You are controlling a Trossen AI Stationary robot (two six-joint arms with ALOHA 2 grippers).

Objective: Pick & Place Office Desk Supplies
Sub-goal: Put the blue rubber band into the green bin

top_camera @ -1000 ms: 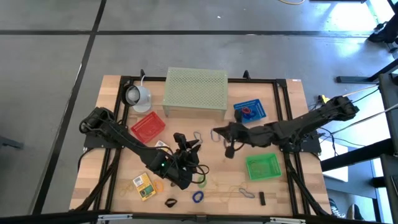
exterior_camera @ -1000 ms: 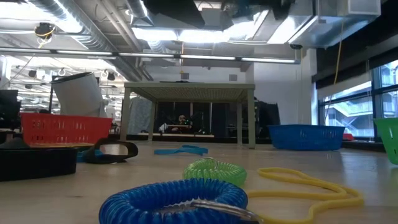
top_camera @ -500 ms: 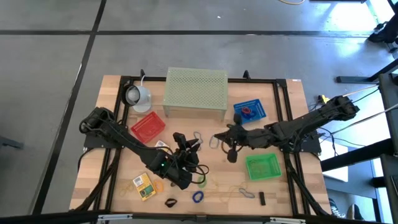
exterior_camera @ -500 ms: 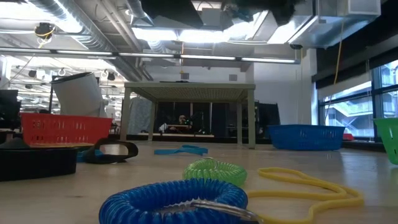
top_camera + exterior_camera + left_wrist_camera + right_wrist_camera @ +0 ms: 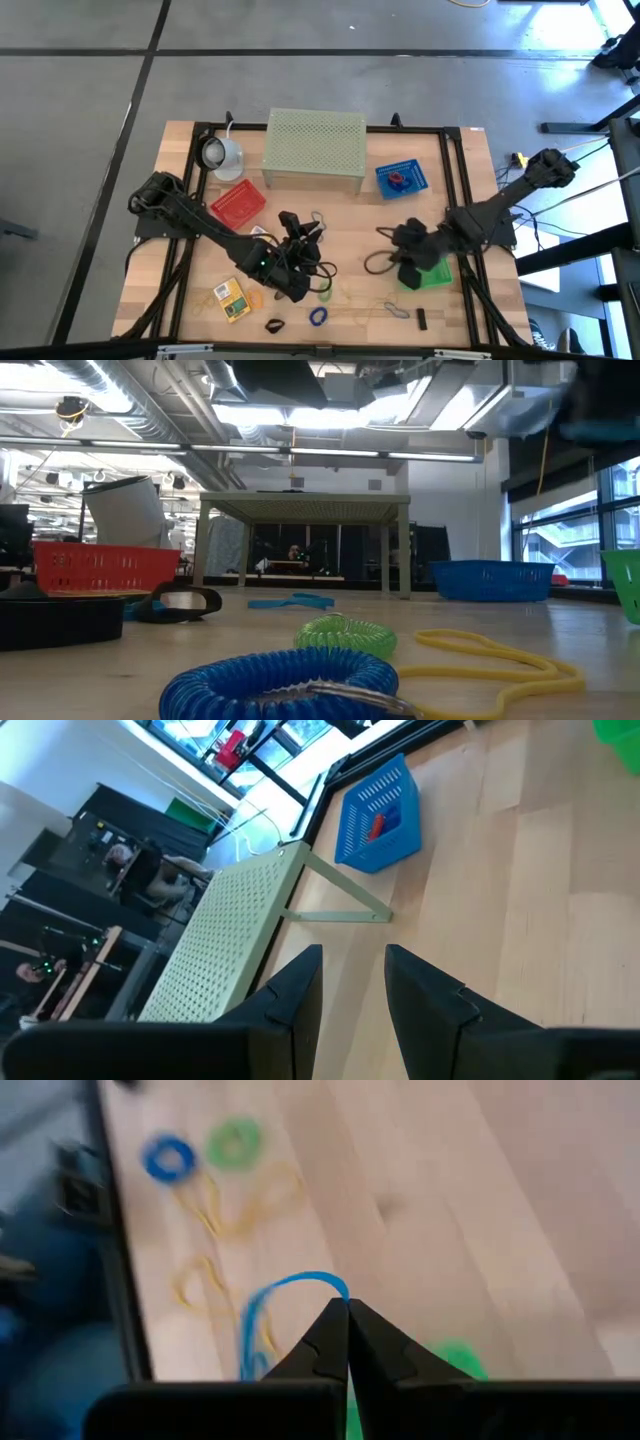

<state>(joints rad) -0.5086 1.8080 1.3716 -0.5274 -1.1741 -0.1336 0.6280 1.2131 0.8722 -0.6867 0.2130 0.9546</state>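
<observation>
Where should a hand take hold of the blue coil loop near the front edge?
The blue coil loop lies flat as an open ring, clear of the green coil loop. Probably best from straight above, one finger inside the ring and one outside, pinching a single side of the coil.

Wooden table [image 5: 470, 150]: pale green stand [image 5: 314, 146], red basket [image 5: 238, 204], blue basket [image 5: 401, 178], green basket [image 5: 428, 272], loose loops.

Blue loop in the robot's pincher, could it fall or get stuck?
1. The right gripper pinches only a thin bit of the blue loop, and the rest dangles, so it might slip out.
2. That gripper is at the green basket edge, so the hanging loop could catch on the rim and land partly outside.
The left gripper waits over mid-table.
</observation>
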